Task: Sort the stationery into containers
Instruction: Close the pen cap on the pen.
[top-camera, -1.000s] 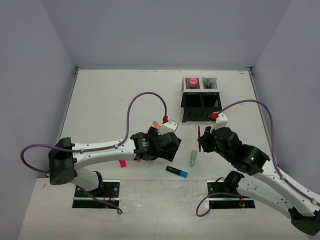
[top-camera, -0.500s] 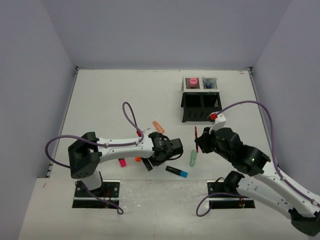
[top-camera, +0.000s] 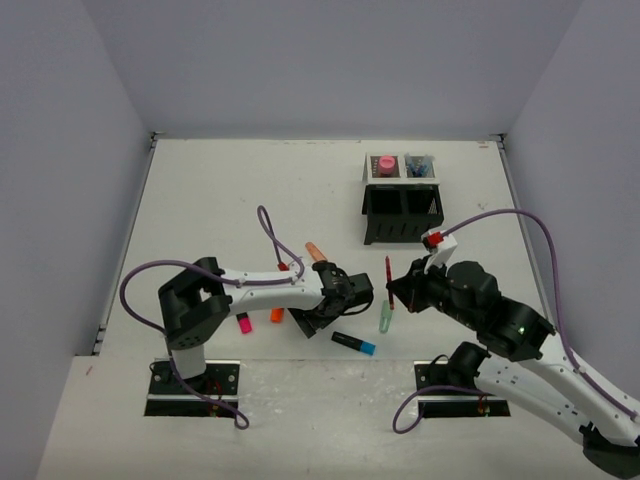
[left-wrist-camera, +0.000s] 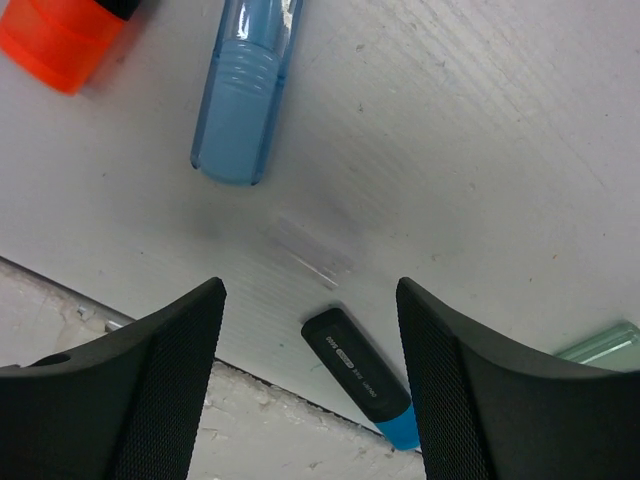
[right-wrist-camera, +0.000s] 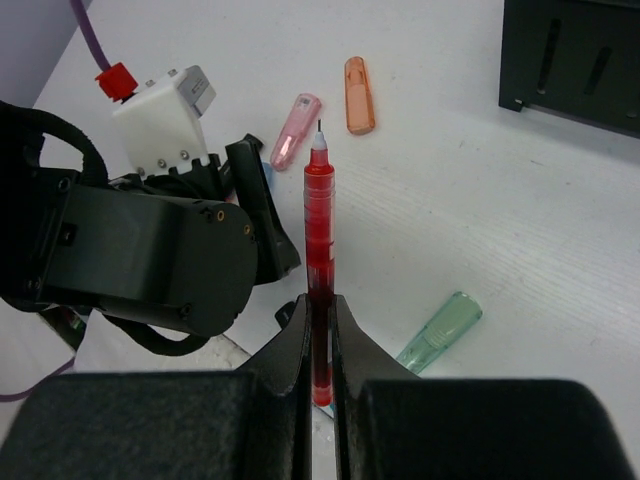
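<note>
Right gripper (right-wrist-camera: 320, 312) clamped on red pen (right-wrist-camera: 318, 225): thin translucent barrel, fine tip pointing out. I see left gripper (left-wrist-camera: 310, 300) jaws apart near black-blue highlighter (left-wrist-camera: 358, 372).

desk (top-camera: 220, 200): white, matte, faintly scuffed | far wall (top-camera: 330, 60): plain pale lavender-grey | left wall (top-camera: 60, 180), right wall (top-camera: 590, 150): same colour, closing the desk in on both sides | near strip (top-camera: 320, 400): paler, speckled | light: even, soft shadows
</note>
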